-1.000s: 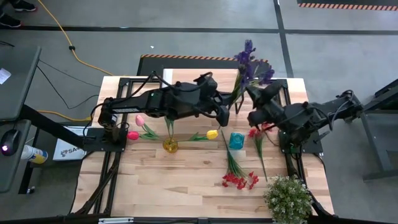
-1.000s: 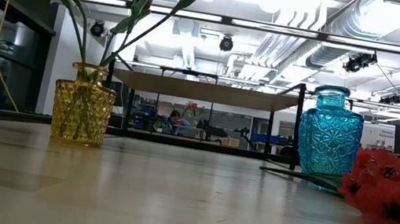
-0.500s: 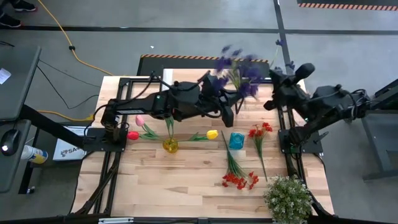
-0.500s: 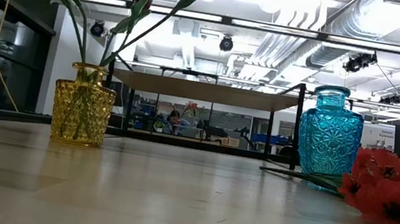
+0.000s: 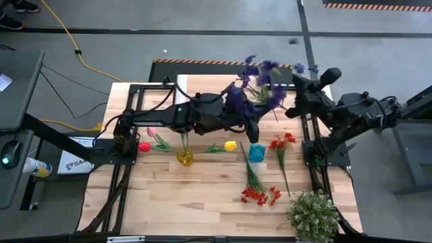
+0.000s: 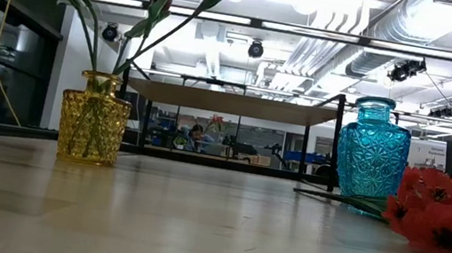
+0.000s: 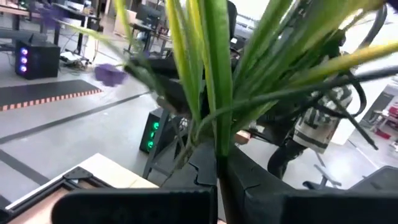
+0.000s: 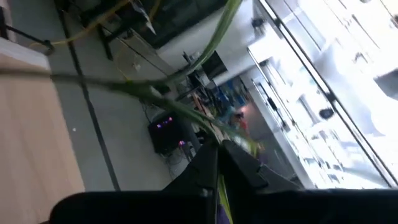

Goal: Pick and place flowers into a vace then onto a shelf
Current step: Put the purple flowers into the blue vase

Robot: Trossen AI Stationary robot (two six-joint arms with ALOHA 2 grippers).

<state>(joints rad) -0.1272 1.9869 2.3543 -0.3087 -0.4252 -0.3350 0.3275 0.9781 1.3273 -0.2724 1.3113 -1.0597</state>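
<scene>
Purple spray (image 5: 260, 84) swung from right side toward left gripper (image 5: 254, 129) and blue vase (image 5: 256, 152); right gripper (image 5: 295, 101) pulled back to table edge. Left fingers pinched spray stems. Right fingers pressed together on thin stem. Done: tulips stood in yellow vase (image 5: 184, 158). Left: red flowers (image 5: 260, 196) lay on table, shelf (image 6: 231, 102) carried nothing.

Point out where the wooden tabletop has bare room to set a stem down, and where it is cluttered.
Bare: the near-left stretch of the butcher-block wooden tabletop, bordered by the yellow glass vase and the red small-blossom spray. Crowded: the middle band, with pink, red and yellow tulips, the blue glass vase, and the near-right corner's bushy green potted plant.
</scene>
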